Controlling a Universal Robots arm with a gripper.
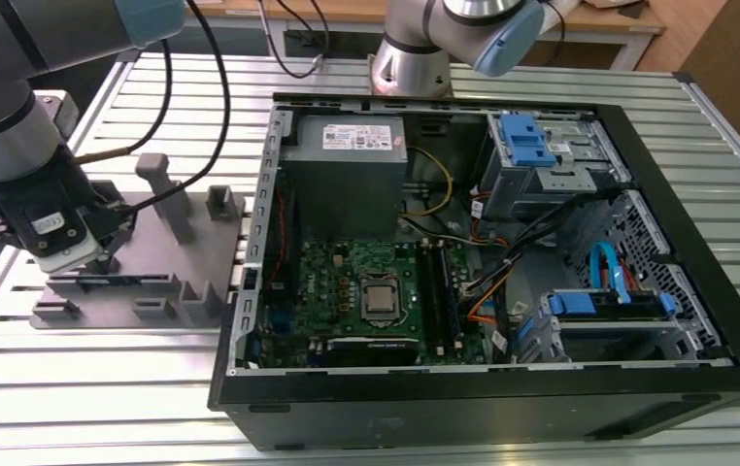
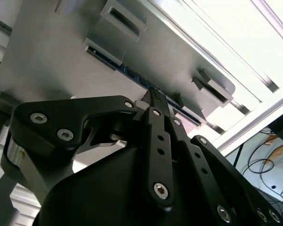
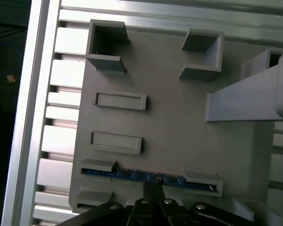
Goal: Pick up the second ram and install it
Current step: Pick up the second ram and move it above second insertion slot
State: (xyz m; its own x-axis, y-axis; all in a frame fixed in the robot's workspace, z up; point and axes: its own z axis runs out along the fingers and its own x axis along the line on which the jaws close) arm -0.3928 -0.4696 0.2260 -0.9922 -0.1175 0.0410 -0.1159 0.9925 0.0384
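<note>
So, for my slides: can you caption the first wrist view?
Gripper closed just above the second ram, which stands on edge in the grey fixture block.

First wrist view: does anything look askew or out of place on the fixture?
Nothing stands out. The second ram sits straight and edge-up in its two end holders on the grey fixture block, with the tool at its middle.

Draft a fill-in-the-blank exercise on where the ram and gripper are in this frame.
The second ram stands on edge in the ____ fixture block. The gripper is positioned at the ram's ____. In the exterior view, the block lies on that view's ____ of the open computer case.
Missing words: grey; middle; left.
</note>
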